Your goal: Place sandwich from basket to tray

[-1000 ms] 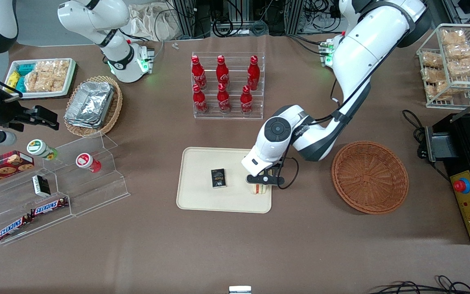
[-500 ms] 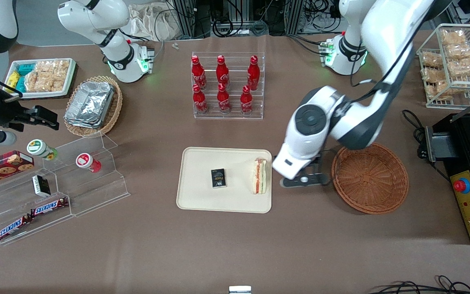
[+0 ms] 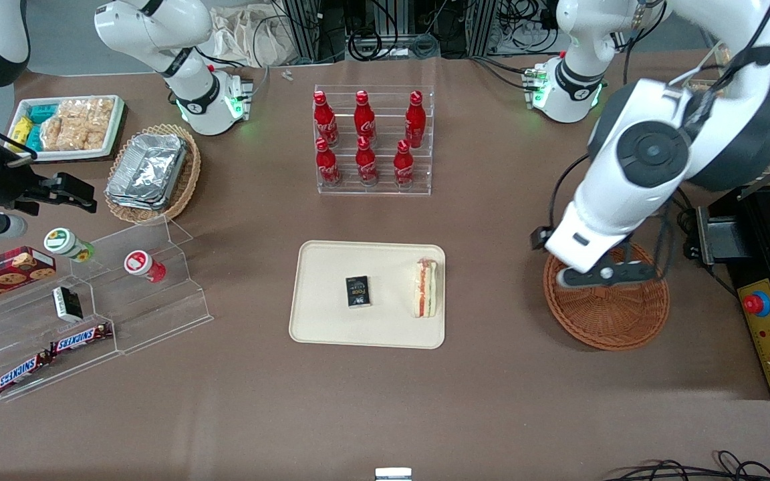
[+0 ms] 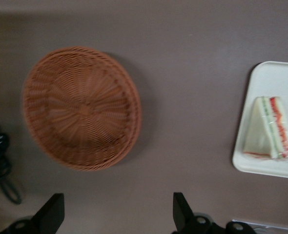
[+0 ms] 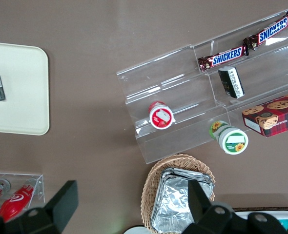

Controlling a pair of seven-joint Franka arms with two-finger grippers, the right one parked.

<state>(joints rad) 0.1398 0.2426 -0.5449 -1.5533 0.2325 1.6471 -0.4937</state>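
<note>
Your sandwich (image 3: 425,288) lies on the cream tray (image 3: 331,327), at the end nearest the wicker basket (image 3: 615,327) (a small black box (image 3: 357,292) sits beside it). Your claw (image 3: 604,274) hangs above that basket, fingers (image 4: 182,210) spread wide, holding nothing.

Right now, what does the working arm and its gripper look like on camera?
The left arm has glossy white rounded shells with dark grey bands at the joints and a round dark grey cap on its joint. A black cable loops along it. Its base glows green. The gripper, above the basket, is black, with two dark wedge-shaped fingers spread apart.
</note>
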